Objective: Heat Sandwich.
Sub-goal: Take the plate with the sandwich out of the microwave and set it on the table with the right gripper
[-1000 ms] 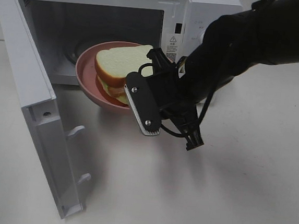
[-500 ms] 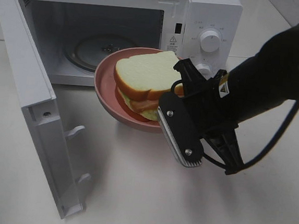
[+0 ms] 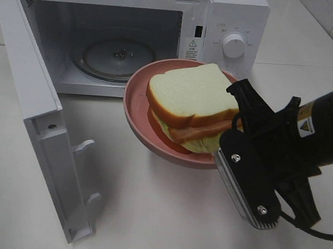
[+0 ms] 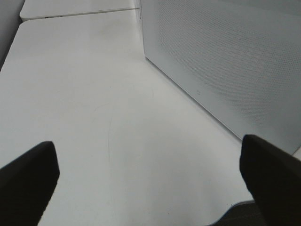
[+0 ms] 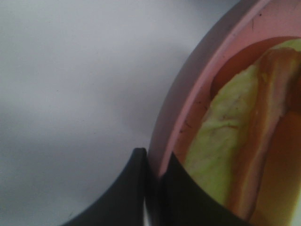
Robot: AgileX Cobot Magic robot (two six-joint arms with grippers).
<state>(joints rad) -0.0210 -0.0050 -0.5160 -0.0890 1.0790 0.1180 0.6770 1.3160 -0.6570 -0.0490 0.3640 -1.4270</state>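
Note:
The sandwich [image 3: 189, 97], white bread over brown filling and a pale green layer, lies on a round pink plate [image 3: 135, 95]. My right gripper [image 3: 235, 123] is shut on the plate's rim at its right side and holds it in front of the open microwave [image 3: 234, 14], outside the cavity. In the right wrist view the two dark fingers [image 5: 136, 188] of my right gripper [image 5: 155, 174] pinch the pink plate's rim [image 5: 188, 94], with the sandwich's green layer [image 5: 216, 146] just inside. My left gripper [image 4: 150, 179] is open over bare table beside the microwave's perforated side [image 4: 225, 61].
The microwave door [image 3: 34, 107] stands swung out at the left, reaching toward the table's front. The glass turntable [image 3: 117, 56] inside is bare. Two knobs [image 3: 234, 46] sit on the right panel. White tabletop [image 3: 147, 216] spreads in front.
My right gripper has carried the plate and sandwich from the mouth of the cavity out to the right and toward the front. The turntable now shows almost fully.

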